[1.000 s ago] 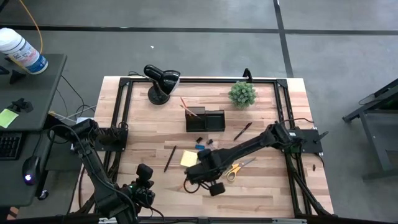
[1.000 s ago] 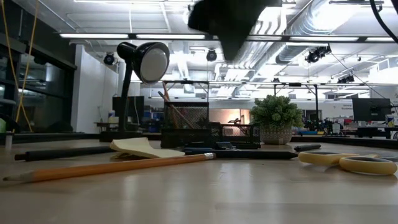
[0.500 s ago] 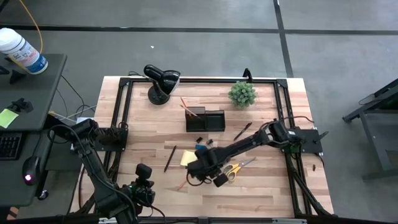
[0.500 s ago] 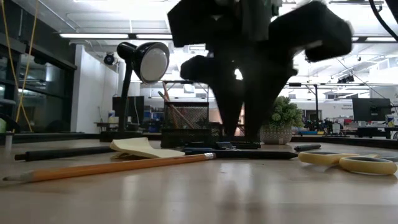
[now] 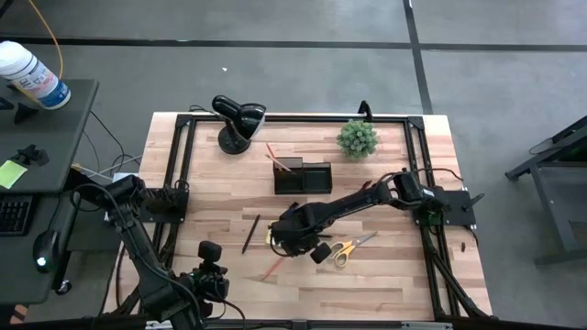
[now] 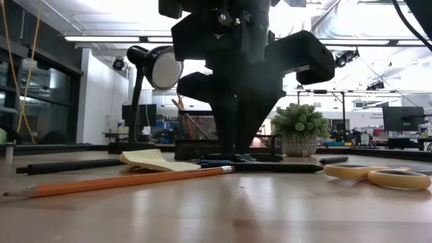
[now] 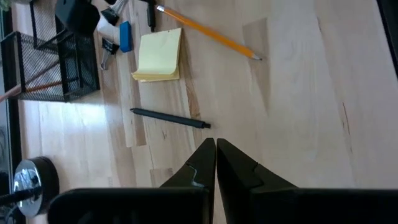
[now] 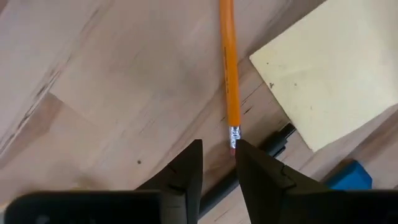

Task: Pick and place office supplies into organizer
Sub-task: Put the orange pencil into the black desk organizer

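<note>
Pencil [image 8: 228, 68], orange, lies on the wooden table [image 5: 385, 275] beside the yellow sticky-note pad [image 8: 329, 78], its eraser end just at the tips of the right gripper [image 8: 219, 152], whose fingers stand slightly apart and hold nothing; a dark pen [image 8: 273, 142] and a blue block [image 8: 351, 176] lie close by; the organizer [image 5: 302, 176] sits farther back; the left gripper [image 7: 216, 155], fingers pressed together, waits near the table's front edge.

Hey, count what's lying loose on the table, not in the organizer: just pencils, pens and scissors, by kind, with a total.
Orange pencil: 1
Dark pens: 3, left, right, behind the pencil
Yellow-handled scissors: 1
Total: 5
</note>
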`<state>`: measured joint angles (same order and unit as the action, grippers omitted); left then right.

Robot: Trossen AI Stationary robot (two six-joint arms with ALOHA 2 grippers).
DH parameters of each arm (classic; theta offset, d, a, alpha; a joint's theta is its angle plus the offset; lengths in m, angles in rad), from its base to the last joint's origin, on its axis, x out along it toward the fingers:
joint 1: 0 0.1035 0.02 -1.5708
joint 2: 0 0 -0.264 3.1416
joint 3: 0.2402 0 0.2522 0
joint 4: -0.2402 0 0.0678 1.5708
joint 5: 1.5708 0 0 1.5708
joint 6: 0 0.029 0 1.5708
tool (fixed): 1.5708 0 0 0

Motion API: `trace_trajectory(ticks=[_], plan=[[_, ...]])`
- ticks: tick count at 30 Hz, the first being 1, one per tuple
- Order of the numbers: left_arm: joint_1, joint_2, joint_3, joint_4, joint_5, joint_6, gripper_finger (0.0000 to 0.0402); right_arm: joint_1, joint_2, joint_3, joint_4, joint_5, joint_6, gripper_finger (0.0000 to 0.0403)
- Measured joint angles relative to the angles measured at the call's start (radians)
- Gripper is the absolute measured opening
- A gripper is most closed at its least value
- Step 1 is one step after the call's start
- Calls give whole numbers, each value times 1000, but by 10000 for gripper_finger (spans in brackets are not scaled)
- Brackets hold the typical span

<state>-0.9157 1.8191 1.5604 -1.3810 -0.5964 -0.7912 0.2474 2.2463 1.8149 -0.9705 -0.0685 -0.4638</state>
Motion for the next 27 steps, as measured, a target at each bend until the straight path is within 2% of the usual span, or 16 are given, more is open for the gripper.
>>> trace_trajectory(ticks=[19,27], plan=[[55,0,0,-6,10,-2,5,-13,0,-2,52,-16,-98,91],[52,0,0,-6,13,-1,5,-13,-1,-81,79,28,-95,88]])
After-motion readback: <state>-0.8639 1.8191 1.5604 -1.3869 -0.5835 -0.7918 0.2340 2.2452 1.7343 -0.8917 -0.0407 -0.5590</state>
